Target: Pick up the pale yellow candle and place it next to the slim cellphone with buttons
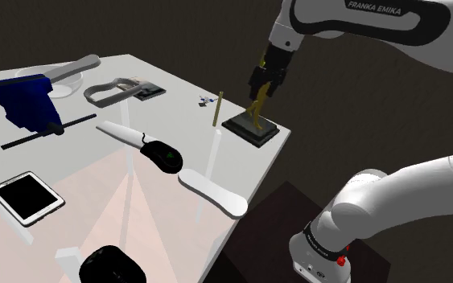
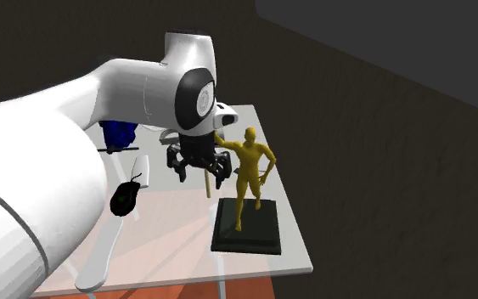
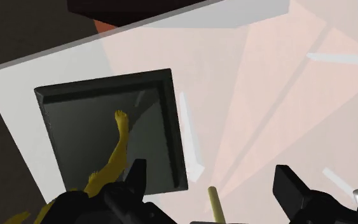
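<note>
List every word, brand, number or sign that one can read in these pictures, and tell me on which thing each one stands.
"FRANKA EMIKA": in pale capitals on the arm link's black band, at the shoulder view's top right.
Small dark marks on the arm's base, beside the red button: too small to read.
No other text can be read.

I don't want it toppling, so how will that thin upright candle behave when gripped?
The candle is a thin stick standing on end, so a sideways nudge would probably tip it. Lying down, its round shape would likely roll. Straight and slim, it probably feels rigid and light in the tool.
</note>
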You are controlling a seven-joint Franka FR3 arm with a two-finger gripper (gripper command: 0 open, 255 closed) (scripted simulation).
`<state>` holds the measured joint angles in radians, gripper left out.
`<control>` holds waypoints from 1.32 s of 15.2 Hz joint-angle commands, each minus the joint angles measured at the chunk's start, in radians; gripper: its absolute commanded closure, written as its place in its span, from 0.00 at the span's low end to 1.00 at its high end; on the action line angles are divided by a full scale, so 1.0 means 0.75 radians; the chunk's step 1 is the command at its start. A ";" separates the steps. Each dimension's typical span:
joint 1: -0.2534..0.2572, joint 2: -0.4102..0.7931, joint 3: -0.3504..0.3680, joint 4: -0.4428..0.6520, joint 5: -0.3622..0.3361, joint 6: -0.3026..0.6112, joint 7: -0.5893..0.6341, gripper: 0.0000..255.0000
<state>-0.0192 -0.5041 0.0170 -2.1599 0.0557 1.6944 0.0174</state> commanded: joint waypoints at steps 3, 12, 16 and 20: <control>0.000 0.223 0.048 0.167 -0.004 0.023 0.102 0.00; 0.010 0.661 0.105 0.544 -0.050 0.018 0.282 0.00; 0.011 0.657 0.106 0.468 -0.049 0.091 0.281 0.00; 0.011 0.656 0.106 0.421 -0.049 0.137 0.281 0.00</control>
<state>-0.0107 -0.0108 0.0967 -1.8384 0.0187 1.7959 0.2286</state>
